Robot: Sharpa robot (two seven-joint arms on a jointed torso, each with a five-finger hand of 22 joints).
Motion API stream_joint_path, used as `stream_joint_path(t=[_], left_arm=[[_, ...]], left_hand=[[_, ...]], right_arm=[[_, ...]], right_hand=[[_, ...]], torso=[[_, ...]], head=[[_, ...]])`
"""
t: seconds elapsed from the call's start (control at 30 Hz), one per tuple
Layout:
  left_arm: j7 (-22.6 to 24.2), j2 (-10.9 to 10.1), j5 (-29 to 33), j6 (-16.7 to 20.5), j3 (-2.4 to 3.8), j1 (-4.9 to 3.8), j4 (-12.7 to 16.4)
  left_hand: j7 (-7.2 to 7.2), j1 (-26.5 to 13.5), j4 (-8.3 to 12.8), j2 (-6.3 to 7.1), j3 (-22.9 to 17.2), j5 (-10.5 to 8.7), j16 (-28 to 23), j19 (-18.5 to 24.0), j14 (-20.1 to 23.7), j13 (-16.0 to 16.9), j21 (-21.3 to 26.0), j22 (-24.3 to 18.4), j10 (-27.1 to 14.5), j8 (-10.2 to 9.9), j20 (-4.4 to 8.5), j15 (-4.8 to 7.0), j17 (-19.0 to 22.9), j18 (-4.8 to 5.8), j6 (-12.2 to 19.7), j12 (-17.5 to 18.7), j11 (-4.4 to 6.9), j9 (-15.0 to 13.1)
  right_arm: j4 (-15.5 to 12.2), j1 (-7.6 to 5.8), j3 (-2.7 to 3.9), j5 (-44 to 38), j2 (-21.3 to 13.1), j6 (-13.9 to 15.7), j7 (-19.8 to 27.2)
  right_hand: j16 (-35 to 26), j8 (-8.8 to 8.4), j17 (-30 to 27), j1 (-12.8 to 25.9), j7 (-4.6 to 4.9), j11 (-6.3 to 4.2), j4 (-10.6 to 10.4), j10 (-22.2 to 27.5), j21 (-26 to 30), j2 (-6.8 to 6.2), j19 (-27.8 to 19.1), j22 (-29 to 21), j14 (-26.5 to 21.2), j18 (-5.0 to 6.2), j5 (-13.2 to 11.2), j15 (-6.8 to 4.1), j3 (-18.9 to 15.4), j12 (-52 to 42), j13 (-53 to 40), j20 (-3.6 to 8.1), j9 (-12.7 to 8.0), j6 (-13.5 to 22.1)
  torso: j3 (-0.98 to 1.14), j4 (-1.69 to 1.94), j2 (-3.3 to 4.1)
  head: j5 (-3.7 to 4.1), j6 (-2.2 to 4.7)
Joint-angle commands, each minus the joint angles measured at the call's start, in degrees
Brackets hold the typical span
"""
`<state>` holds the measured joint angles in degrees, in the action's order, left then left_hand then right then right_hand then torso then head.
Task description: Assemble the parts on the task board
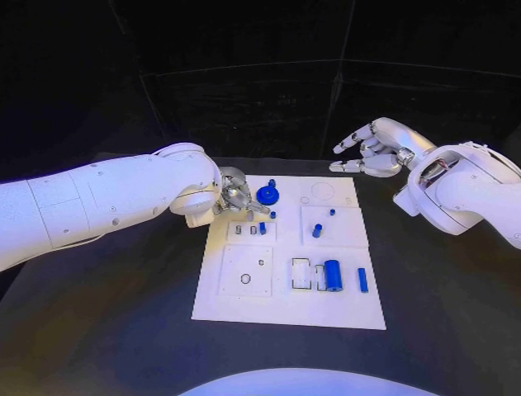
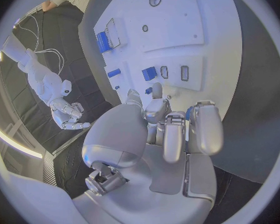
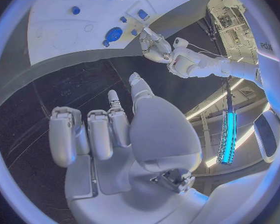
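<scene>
- White task board (image 1: 286,309) lies mid-table, small blue parts (image 1: 332,275) scattered on it.
- Left hand (image 1: 234,196) hovers at the board's far-left corner beside a round blue part (image 1: 267,195); whether it grips anything is unclear.
- Right hand (image 1: 377,148) hovers beyond the board's far edge, fingers apart, holding nothing.

1. We see a black, matte table (image 1: 117,313) that carries everything here.
2. Directly on it, in the middle, lies a flat white rectangular task board (image 1: 332,312), its long side running away from us.
3. We see the board's edges resting flush on the dark surface, with bare black table showing on both sides and in front of it.
</scene>
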<state>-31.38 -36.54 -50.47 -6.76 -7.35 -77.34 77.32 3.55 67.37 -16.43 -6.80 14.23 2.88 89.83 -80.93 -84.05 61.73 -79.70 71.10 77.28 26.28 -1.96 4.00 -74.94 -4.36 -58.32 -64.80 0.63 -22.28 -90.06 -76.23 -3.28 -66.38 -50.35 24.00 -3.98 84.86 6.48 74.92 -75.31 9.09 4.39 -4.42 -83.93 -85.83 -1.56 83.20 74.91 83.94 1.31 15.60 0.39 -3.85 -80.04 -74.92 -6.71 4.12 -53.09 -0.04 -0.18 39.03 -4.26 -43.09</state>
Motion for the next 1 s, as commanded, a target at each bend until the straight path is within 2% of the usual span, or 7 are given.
stream_joint_path(t=[0.03, 0.17, 0.33, 0.83, 1.0], left_arm=[[-1.46, 0.74, -1.14, -2.53, -0.51, -0.31, -0.56], [-1.61, 1.67, -1.15, -3.05, -1.38, -0.64, -1.08], [-1.72, 2.42, -1.15, -3.63, -1.79, -0.79, -1.36], [-2.58, 4.02, -1.14, -5.95, -1.96, -0.95, -2.87], [-2.58, 4.63, -1.14, -6.27, -1.97, -1.00, -3.66]], left_hand=[[-0.10, 0.67, 0.06, 0.10, 0.33, 0.02, 0.17, -0.10, -5.95, 0.06, -0.20, 0.07, -0.49, 0.47, -0.25, 0.13, -15.06, 0.38, 0.60, -0.23, 0.07, -0.34], [-0.09, 0.94, 0.11, 0.02, 0.34, 0.04, 0.17, -0.08, -5.95, 0.06, -0.23, 0.12, -0.56, 0.76, -0.28, 0.12, -15.06, 0.38, 0.87, -0.25, 0.05, -0.70], [-0.10, 1.18, 0.13, -0.09, 0.33, 0.05, 0.17, -0.13, -5.95, 0.16, -0.33, 0.33, -0.57, 1.07, -0.30, 0.10, -15.06, 0.41, 1.07, -0.35, 0.05, -1.06], [-0.13, 1.57, 0.22, 0.00, 0.42, 0.06, 0.17, -0.18, -5.95, 0.22, -0.46, 0.58, -0.58, 1.63, -0.31, 0.11, -15.06, 0.45, 1.34, -0.45, 0.08, -1.69], [-0.15, 1.80, 0.26, -0.06, 0.38, 0.06, 0.17, -0.17, -5.95, 0.19, -0.48, 0.63, -0.61, 1.87, -0.31, 0.11, -15.06, 0.45, 1.45, -0.43, 0.09, -1.96]], right_arm=[[0.16, -0.15, 0.04, -0.62, 0.39, -0.74, -1.44], [0.36, -0.15, 0.04, -0.77, 0.78, -0.83, -1.87], [0.62, -0.14, 0.04, -0.82, 1.13, -0.90, -2.13], [0.89, -0.14, 0.03, -0.85, 1.58, -1.02, -2.43], [0.87, -0.14, 0.03, -1.32, 1.72, -0.97, -2.45]], right_hand=[[-0.42, 0.39, 4.43, -0.09, -0.01, -0.29, -0.25, -0.32, 0.39, 0.56, -0.34, 5.60, 3.69, 1.04, 0.82, -0.47, -0.61, 0.02, -6.86, 0.39, -0.07, 0.13], [-0.48, 0.44, 4.36, -0.31, -0.02, -0.30, -0.50, -0.27, 0.45, 0.69, -0.40, 5.51, 3.67, 1.06, 1.65, -0.49, -0.89, 0.09, -6.80, 0.40, -0.08, 0.15], [-0.51, 0.46, 4.30, -0.34, -0.03, -0.30, -0.57, -0.24, 0.49, 0.75, -0.44, 5.44, 3.66, 1.08, 1.81, -0.49, -0.95, 0.12, -6.77, 0.41, -0.08, 0.14], [-0.58, 0.47, 4.19, -0.34, -0.03, -0.30, -0.64, -0.19, 0.56, 0.80, -0.55, 5.31, 3.63, 1.11, 1.92, -0.50, -1.00, 0.21, -6.70, 0.41, -0.08, 0.15], [-0.58, 0.47, 4.19, -0.34, -0.03, -0.30, -0.64, -0.19, 0.56, 0.80, -0.55, 5.31, 3.63, 1.11, 1.92, -0.50, -1.00, 0.21, -6.70, 0.41, -0.08, 0.15]], torso=[[0.06, -0.04, 0.00], [0.04, 0.02, -0.02], [0.01, -0.02, 0.01], [-0.01, -0.02, 0.01], [-0.01, -0.06, 0.05]], head=[[0.01, -0.14], [-0.04, -0.21], [-0.15, -0.33], [-0.18, -0.48], [-0.40, -0.54]])
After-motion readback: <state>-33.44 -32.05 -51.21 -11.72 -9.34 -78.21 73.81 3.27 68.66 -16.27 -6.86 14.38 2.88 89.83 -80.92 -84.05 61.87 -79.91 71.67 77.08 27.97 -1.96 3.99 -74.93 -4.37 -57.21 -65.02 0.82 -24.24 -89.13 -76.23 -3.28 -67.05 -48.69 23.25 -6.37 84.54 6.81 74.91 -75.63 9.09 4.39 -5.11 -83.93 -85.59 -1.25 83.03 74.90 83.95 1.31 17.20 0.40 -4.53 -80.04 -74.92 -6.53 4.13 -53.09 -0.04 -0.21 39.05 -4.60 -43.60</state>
